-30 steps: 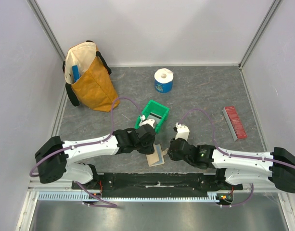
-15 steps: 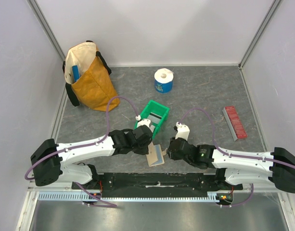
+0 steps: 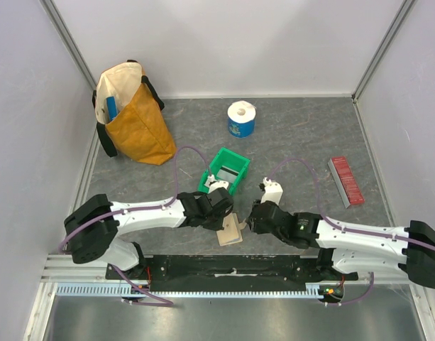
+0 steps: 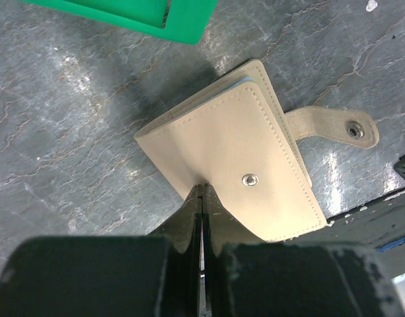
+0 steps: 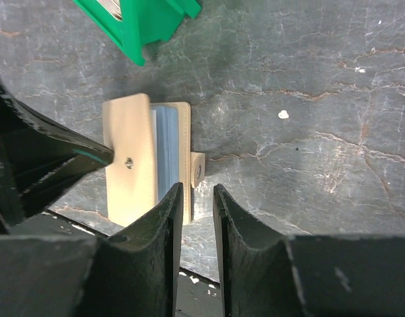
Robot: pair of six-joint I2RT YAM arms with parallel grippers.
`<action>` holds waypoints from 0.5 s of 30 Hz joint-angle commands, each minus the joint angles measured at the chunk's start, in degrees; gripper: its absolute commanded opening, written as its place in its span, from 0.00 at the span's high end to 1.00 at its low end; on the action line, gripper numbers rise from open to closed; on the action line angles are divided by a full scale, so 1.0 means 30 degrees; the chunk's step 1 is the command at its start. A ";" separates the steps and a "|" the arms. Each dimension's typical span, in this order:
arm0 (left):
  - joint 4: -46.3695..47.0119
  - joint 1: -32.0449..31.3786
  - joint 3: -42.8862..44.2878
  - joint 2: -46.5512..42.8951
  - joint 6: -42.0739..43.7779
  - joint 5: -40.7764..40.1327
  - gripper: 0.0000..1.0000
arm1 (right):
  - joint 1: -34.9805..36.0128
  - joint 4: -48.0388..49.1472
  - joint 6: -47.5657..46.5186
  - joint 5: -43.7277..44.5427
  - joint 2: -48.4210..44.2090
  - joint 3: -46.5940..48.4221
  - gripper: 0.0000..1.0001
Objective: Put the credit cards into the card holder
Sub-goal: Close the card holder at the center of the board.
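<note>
Since the earlier frame, the card holder's [image 3: 230, 231] cover has been folded down under the left gripper [image 4: 201, 190], which is clenched and pressing on it. Bluish credit cards [image 5: 166, 142] are seen inside, and the tab [image 4: 331, 124] is unfastened. The right gripper [image 5: 197, 193] is held slightly parted and empty. The holder is found just before the green bin [image 3: 211, 167].

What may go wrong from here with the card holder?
1. The card holder lies near the table's front edge; a push from the shut left gripper might slide it off.
2. Its tab is unsnapped, so the cover may spring open and the bluish cards could slip out.
</note>
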 commanded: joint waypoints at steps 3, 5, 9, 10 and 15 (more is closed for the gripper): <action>0.1268 -0.0056 0.0313 0.0546 -0.0127 0.0242 0.98 | -0.0528 0.0288 -0.0078 0.0020 -0.1039 0.0256 0.69; 0.1531 -0.0027 0.0225 0.0487 -0.0128 0.0417 0.98 | -0.0733 0.0288 -0.0049 -0.0156 -0.1157 0.0080 0.69; 0.2000 -0.0027 0.0137 0.0545 0.0018 0.0768 0.98 | -0.1172 0.0375 -0.0049 -0.0361 -0.1420 -0.0330 0.71; 0.2117 -0.0056 0.0107 0.0604 0.0048 0.0856 0.98 | -0.1319 0.0405 -0.0078 -0.0478 -0.1450 -0.0476 0.72; 0.2382 -0.0085 0.0049 0.1101 0.0106 0.1121 0.98 | -0.2256 0.1164 -0.0458 -0.1501 -0.1217 -0.1063 0.76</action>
